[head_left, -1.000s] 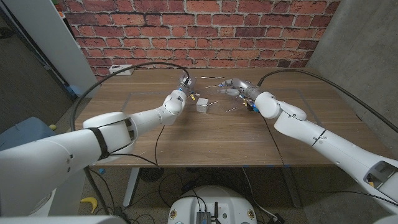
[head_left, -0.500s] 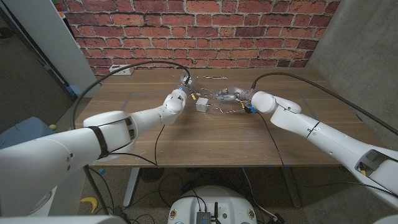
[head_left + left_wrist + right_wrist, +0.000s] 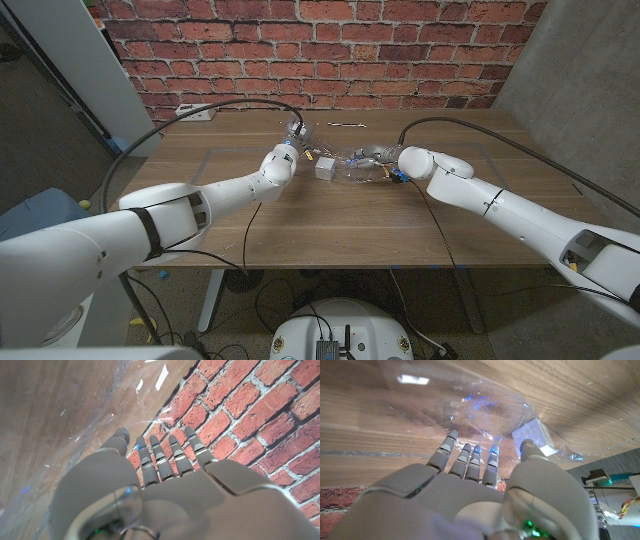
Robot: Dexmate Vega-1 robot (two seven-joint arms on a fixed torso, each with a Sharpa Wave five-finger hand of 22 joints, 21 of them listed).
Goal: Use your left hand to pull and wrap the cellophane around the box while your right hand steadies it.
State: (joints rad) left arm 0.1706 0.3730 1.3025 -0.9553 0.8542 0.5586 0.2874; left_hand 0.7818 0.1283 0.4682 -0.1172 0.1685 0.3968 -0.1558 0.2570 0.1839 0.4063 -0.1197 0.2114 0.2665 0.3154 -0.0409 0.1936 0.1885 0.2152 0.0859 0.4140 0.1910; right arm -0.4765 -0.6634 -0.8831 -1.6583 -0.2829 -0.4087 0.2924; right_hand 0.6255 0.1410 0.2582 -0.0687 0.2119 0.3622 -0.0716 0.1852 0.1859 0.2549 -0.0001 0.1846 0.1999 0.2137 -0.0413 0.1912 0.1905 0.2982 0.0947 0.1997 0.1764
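The small white box [image 3: 326,168] sits on the wooden surface [image 3: 330,215] about midway between the two hands, toward the brick wall [image 3: 330,50]. Clear cellophane [image 3: 352,160] lies crinkled over and around it, trailing off on the right hand's side; in the right wrist view the film [image 3: 470,405] stretches over the box [image 3: 534,436] and across the wood.

The right hand [image 3: 372,158] has come down since a second ago, when it hung close to the box's right but higher; now it is just beside the box, in among the cellophane, with its arm swung inward. Its fingers [image 3: 470,460] reach out straight toward the film, and I cannot tell whether they are pinching any of it.

The left hand [image 3: 298,137] has stayed put, just beyond the box on its left. Its fingers [image 3: 165,455] are extended and a little apart, pointing at the wall, with film [image 3: 100,420] over the wood next to them; no grip is visible, so its hold is unclear too.

The box itself has not shifted.
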